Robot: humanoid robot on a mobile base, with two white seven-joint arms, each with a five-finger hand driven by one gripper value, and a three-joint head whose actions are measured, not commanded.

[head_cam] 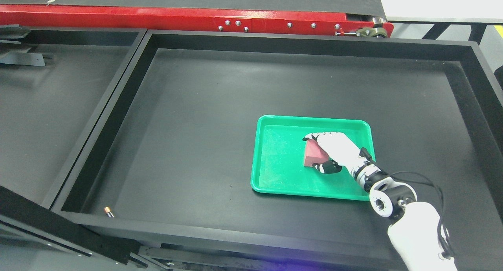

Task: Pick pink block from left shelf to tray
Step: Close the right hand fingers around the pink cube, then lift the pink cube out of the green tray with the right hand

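Observation:
A pink-red block (313, 155) is over the right half of the green tray (275, 172), which lies on the floor of the large black bin. My right hand (317, 153) reaches in from the lower right and its white fingers are curled around the block, thumb at the near side and fingers over the far side. Part of the block is hidden under the palm. I cannot tell whether the block rests on the tray floor or hangs just above it. The left arm does not show.
The black bin has raised walls (118, 90) all round. A second black compartment (51, 117) lies to the left. A red rail (196, 19) runs along the back. A small battery-like item (109, 212) lies at the bin's near left corner.

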